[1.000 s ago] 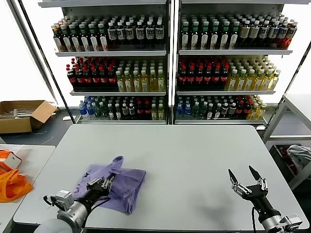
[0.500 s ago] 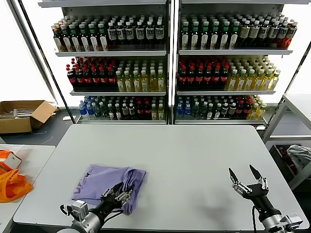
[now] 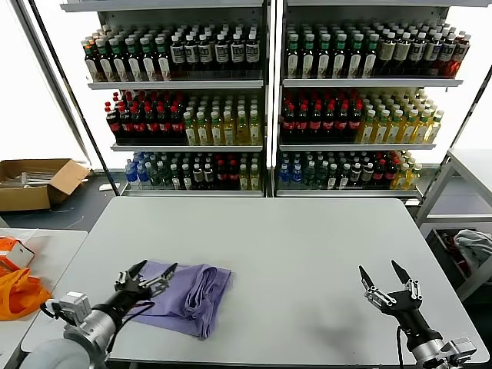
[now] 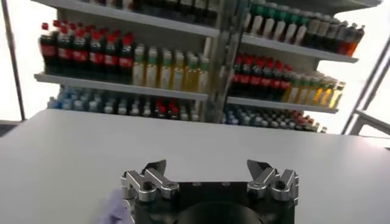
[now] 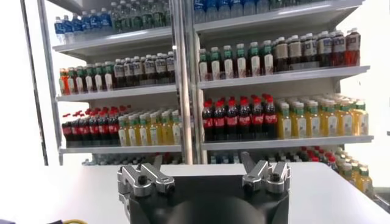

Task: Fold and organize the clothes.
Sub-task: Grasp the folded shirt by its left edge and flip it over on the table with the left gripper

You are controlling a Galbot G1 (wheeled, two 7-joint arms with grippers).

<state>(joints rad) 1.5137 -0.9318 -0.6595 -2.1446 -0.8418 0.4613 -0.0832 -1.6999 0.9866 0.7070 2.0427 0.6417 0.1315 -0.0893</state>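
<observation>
Fingers [image 3: 137, 270] spread, T-shirt [image 3: 184, 296] beneath.

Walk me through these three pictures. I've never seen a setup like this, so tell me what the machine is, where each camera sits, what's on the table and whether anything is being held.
This is a two-armed robot, and each arm ends in a gripper with two fingers. The wide picture comes from a camera on its head, looking down at a grey table with shelves of bottled drinks behind it. The other two pictures come from cameras on the wrists, each looking out past its own gripper.

On the table lies a lavender T-shirt, folded into a rough bundle near the robot's left side. The left gripper sits at the shirt's left edge with its fingers spread open, holding nothing. The right gripper waits over bare table on the right, also open and empty.

Off to the side, a cardboard box sits on the floor.
</observation>
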